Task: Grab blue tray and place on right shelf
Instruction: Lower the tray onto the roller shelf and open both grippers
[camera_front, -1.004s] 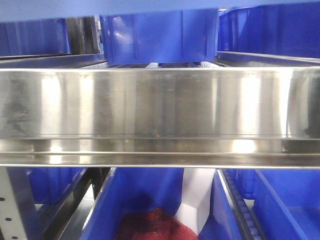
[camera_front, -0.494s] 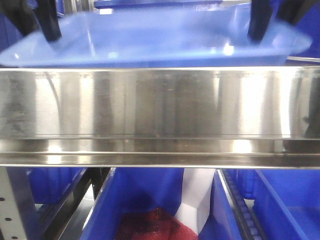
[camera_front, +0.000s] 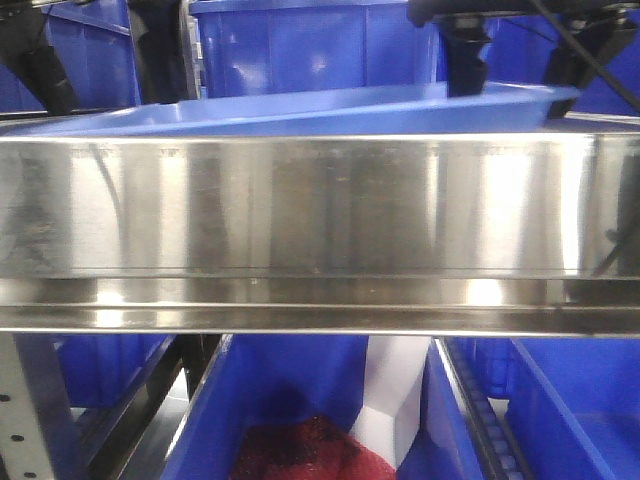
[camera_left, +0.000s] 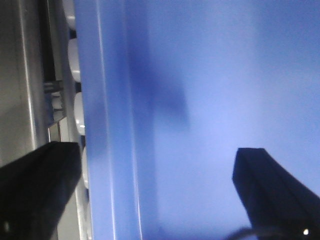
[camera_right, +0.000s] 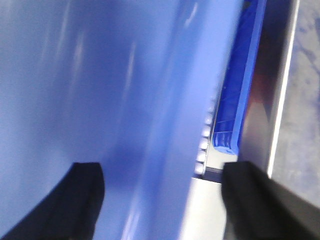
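A steel shelf (camera_front: 320, 205) with a tall shiny front lip runs across the whole front view, and the blue tray (camera_front: 300, 115) sits just behind and above that lip. The tray is tilted, its right end higher than its left, and the lip hides its underside, so I cannot tell how much of it rests on the shelf. The left fingers (camera_left: 40, 190) are spread wide apart: one dark finger is outside the tray next to its flared rim and the other hangs over the tray's pale blue inside, well clear of the wall. The right fingers (camera_right: 65, 205) are spread in the same way, one over the tray's inside and one outside it, with the rim passing between them and neither pressing on it. In both wrist views a row of small white rollers (camera_left: 77, 107) shows just beside the tray's outer edge, next to a steel rail. Deep dark-blue bins (camera_front: 300, 50) stand behind the tray at the top of the front view. Under the shelf another deep blue bin (camera_front: 290, 380) holds something red and net-like (camera_front: 300, 450), with a white object (camera_front: 390, 400) just to its right. A grey perforated upright (camera_front: 25, 420) stands at the lower left.
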